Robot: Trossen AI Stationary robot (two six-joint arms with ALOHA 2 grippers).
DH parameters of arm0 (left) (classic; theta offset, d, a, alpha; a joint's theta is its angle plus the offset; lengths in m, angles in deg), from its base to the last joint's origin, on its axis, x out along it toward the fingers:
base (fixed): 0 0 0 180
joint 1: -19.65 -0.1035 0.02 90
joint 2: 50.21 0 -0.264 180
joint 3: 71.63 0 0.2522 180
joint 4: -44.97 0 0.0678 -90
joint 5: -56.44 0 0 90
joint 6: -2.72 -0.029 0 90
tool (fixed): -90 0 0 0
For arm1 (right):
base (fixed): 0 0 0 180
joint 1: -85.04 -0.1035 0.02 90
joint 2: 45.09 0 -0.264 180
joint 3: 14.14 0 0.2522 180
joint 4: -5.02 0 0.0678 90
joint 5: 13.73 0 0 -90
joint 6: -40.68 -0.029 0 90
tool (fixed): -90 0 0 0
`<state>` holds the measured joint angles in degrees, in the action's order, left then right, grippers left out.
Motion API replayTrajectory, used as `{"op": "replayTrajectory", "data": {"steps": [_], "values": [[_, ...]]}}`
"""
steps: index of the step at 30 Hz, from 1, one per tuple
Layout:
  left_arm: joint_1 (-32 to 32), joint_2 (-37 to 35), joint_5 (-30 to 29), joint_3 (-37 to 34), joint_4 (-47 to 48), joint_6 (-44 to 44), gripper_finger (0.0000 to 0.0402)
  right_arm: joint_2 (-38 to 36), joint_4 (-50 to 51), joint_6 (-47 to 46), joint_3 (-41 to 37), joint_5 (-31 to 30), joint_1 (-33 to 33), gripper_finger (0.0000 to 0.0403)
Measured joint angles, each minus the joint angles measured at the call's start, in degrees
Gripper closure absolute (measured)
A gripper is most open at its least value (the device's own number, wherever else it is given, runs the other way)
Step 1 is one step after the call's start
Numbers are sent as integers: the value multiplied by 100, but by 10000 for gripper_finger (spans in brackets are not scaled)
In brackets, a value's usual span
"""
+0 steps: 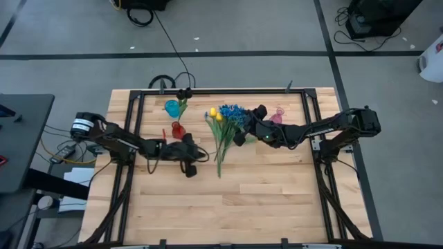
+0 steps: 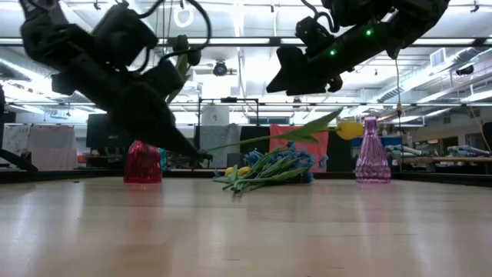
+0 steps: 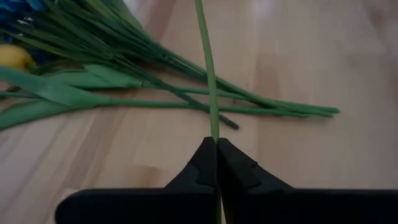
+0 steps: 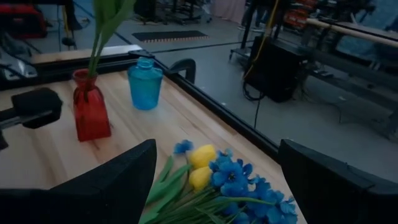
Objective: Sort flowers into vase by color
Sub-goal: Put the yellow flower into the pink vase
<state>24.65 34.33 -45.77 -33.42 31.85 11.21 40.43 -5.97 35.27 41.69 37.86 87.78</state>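
Note:
My left gripper (image 1: 188, 160) is near the table's middle, shut on one long green stem (image 3: 210, 74). That stem runs out nearly level to a yellow tulip (image 2: 350, 129), which is raised off the table. The other flowers (image 1: 225, 131) lie in a bundle on the wood: blue blossoms (image 4: 239, 180), yellow tulips (image 4: 202, 165) and green stems (image 3: 112, 87). My right gripper (image 4: 214, 152) hangs open above the bundle's blossom end and touches nothing. A red vase (image 4: 89, 109) has a green stem standing in it. A blue vase (image 4: 145, 81) and a pink vase (image 2: 372, 154) stand near the far edge. My left gripper (image 3: 216, 146) pinches the single green stem near its bare end (image 3: 213, 132) between its two shut fingers, which lie along the stem. The stem runs away from the fingertips, lifted above the bundle's stems, and rises slightly toward the yellow tulip head in the low view.
The red vase (image 1: 177, 129) stands just beyond my left gripper, with the blue vase (image 1: 172, 107) behind it. The pink vase (image 1: 278, 115) is beside my right arm. A black frame rail (image 1: 228, 90) borders the far edge. Bare wood (image 1: 235, 207) stretches toward the near edge.

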Motion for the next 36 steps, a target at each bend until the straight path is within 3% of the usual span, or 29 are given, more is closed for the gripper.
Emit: {"op": "replayTrajectory", "data": {"steps": [7,19,24,30,36], "values": [[2,-473,485,-753,-900,4,398,0,23,-493,0,39,-48,56],[4,-1030,964,-1709,-2635,57,397,-72,-186,-540,0,-232,-162,56],[4,-1045,999,-1734,-2778,-58,397,-76,-186,-575,0,251,-160,56],[4,-1045,999,-1734,-2911,-92,397,-178,242,-652,-2,-7,-267,56],[4,-1043,991,-1732,-2910,-85,397,-895,845,-487,-2,-270,-541,56]]}}
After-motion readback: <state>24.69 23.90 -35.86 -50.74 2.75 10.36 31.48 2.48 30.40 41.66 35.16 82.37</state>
